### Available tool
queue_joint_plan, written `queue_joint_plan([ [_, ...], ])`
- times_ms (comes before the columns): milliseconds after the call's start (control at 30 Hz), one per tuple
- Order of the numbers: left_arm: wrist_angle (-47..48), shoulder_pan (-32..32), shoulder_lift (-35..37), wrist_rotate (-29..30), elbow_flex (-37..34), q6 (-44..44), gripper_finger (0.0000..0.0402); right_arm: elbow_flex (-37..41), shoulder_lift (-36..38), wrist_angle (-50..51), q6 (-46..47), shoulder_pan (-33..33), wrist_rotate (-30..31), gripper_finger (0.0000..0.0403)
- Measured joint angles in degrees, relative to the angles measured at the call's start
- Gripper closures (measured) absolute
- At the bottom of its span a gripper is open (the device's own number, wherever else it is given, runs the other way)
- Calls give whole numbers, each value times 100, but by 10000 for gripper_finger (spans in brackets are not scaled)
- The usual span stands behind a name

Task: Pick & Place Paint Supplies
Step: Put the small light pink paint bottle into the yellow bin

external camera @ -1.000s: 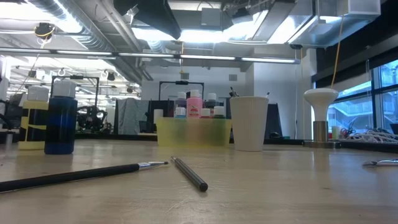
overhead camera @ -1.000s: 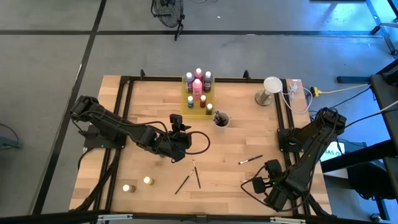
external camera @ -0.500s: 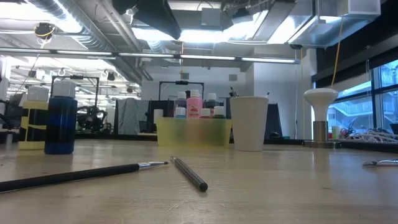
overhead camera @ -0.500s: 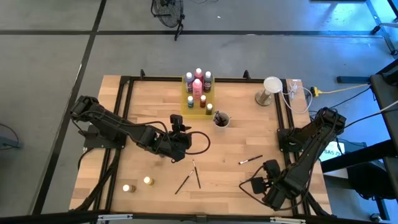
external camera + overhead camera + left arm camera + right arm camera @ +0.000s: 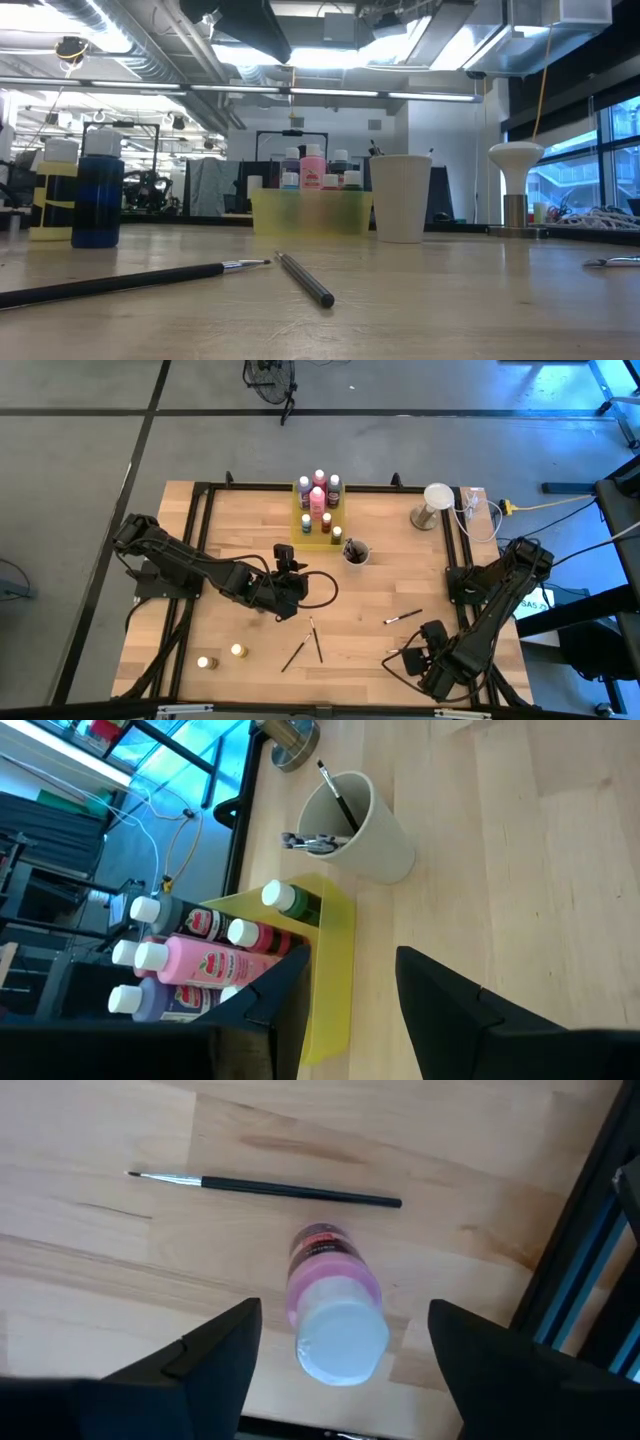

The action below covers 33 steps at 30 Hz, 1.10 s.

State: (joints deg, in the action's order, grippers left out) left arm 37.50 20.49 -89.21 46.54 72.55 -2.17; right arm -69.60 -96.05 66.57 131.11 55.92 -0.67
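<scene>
**Wood, Plastic and Matt Black: The Surfaces on Show**

The table (image 5: 250, 610) is showing pale, smooth wood planks with visible grain, framed by matt black metal rails (image 5: 205, 530). The tray (image 5: 330, 970) is looking like translucent yellow plastic, slightly glossy. The cup (image 5: 365, 825) is appearing matt and off-white. The pink paint bottle (image 5: 335, 1315) is showing glossy plastic with a smooth white cap. The brush (image 5: 270, 1188) is carrying a thin, matt dark handle. The right gripper's fingers (image 5: 190, 1360) are looking like matt black plastic.
</scene>
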Motion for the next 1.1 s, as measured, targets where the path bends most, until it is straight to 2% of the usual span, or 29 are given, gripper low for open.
queue_joint_plan([
  [300, -2, 0, 0, 1, 0, 37, 258, 199, 0, -147, 0, 0, -2, 114],
  [567, -2, 0, 0, 0, 0, 47, 258, 526, 0, -724, -9, 0, -4, 114],
  [833, -2, 1, -2, 1, 0, 52, 258, 541, 0, -702, -23, 0, -4, 116],
  [967, -2, 0, -2, 2, 0, 85, 258, 541, 0, -656, -22, -13, 0, 135],
  [1100, -2, 0, -2, 0, 0, 94, 258, 541, 0, -658, -87, -60, 1, 172],
])
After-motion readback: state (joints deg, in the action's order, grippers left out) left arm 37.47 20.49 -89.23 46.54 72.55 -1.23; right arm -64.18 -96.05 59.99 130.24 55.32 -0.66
